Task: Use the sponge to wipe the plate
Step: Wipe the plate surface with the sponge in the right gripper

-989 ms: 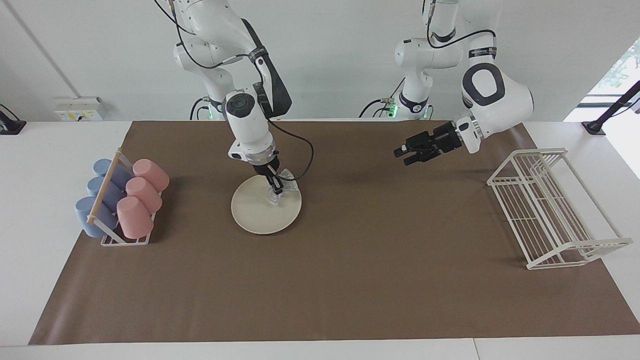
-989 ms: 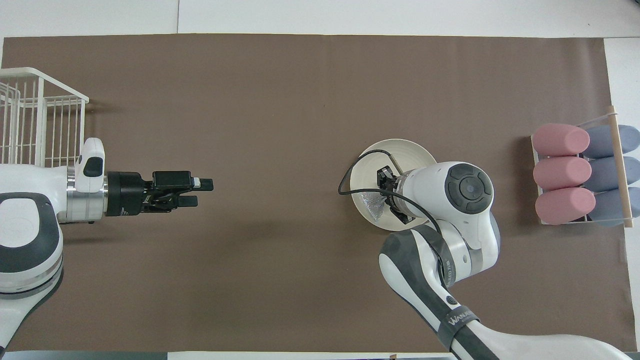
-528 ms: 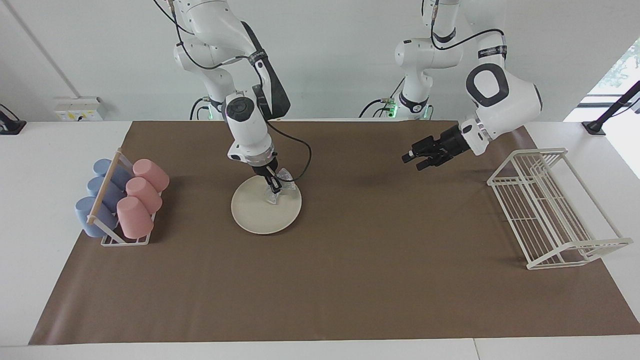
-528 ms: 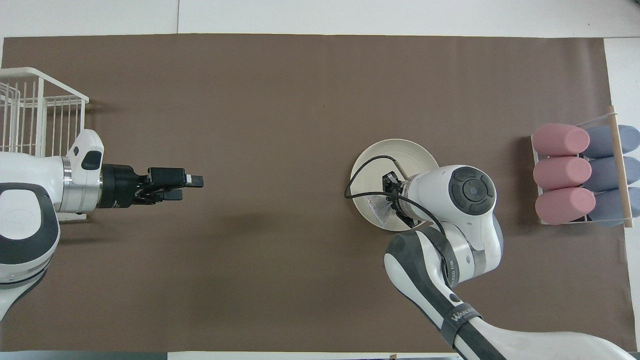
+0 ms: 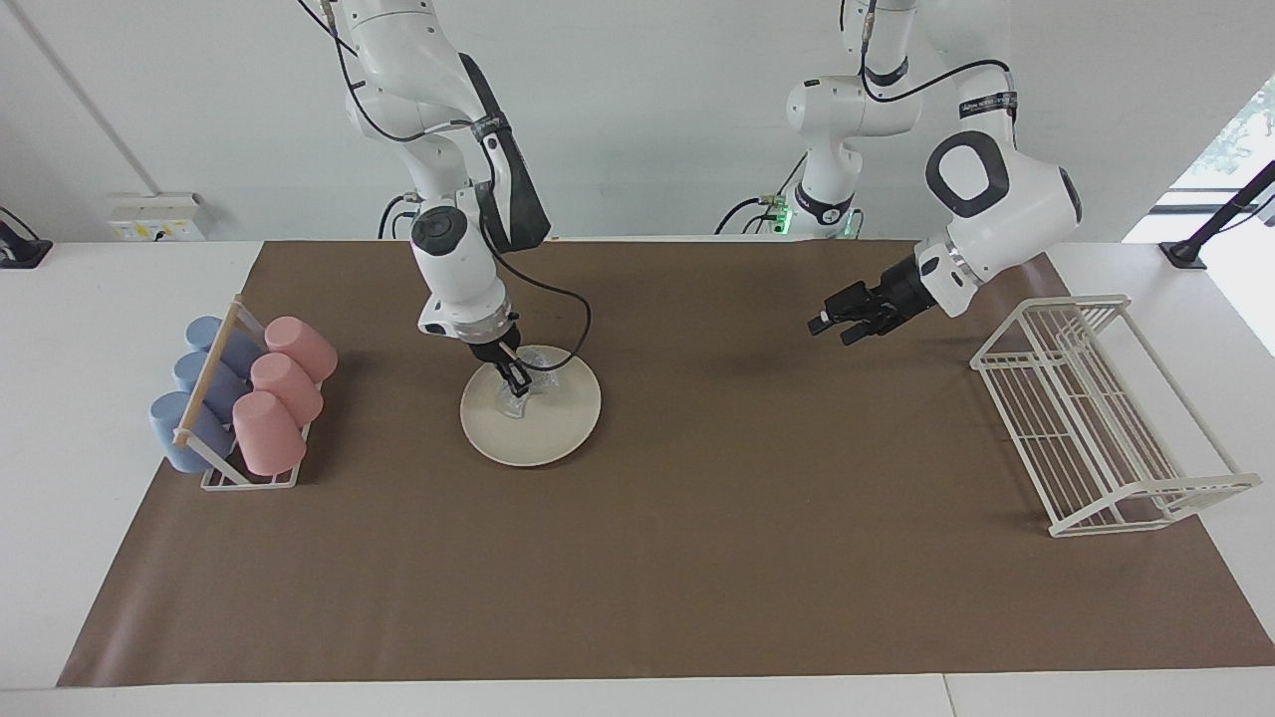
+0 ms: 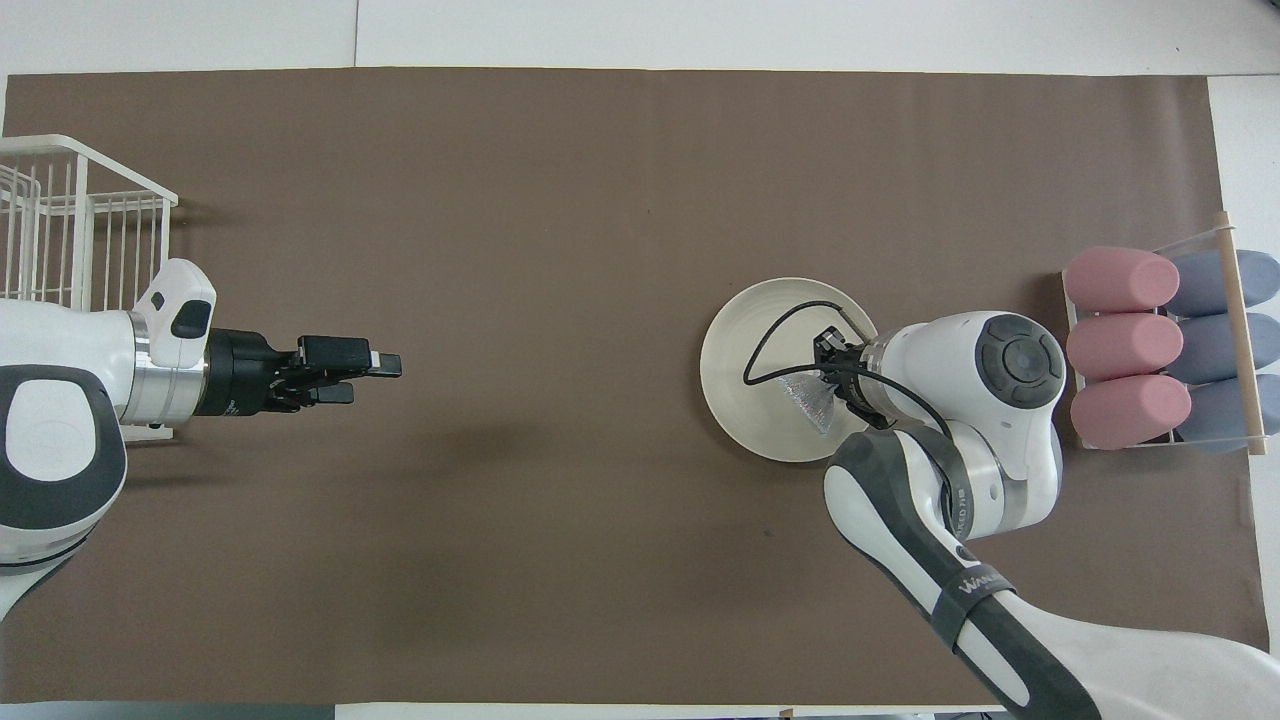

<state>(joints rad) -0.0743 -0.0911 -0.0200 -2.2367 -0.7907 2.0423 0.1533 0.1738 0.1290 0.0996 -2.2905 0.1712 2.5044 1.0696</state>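
The cream-white plate (image 5: pixel 563 416) (image 6: pixel 738 352) lies flat on the brown mat, toward the right arm's end of the table. My right gripper (image 5: pixel 517 385) (image 6: pixel 833 368) points down onto it, shut on the silvery wrinkled sponge (image 5: pixel 539 361) (image 6: pixel 805 402). The sponge is pressed on the plate's surface, on the half nearer the robots. A black cable loops over the plate. My left gripper (image 5: pixel 826 328) (image 6: pixel 378 374) hangs open and holds nothing, above the mat between the plate and the wire rack.
A rack of pink and blue cups (image 5: pixel 261 396) (image 6: pixel 1125 345) lies beside the plate at the right arm's end. A white wire dish rack (image 5: pixel 1096 418) (image 6: pixel 75 230) stands at the left arm's end. The brown mat (image 5: pixel 697 558) covers the table.
My right gripper has dragged the sponge across the plate toward the cup rack. The left gripper has drawn back a little toward the wire rack, still open.
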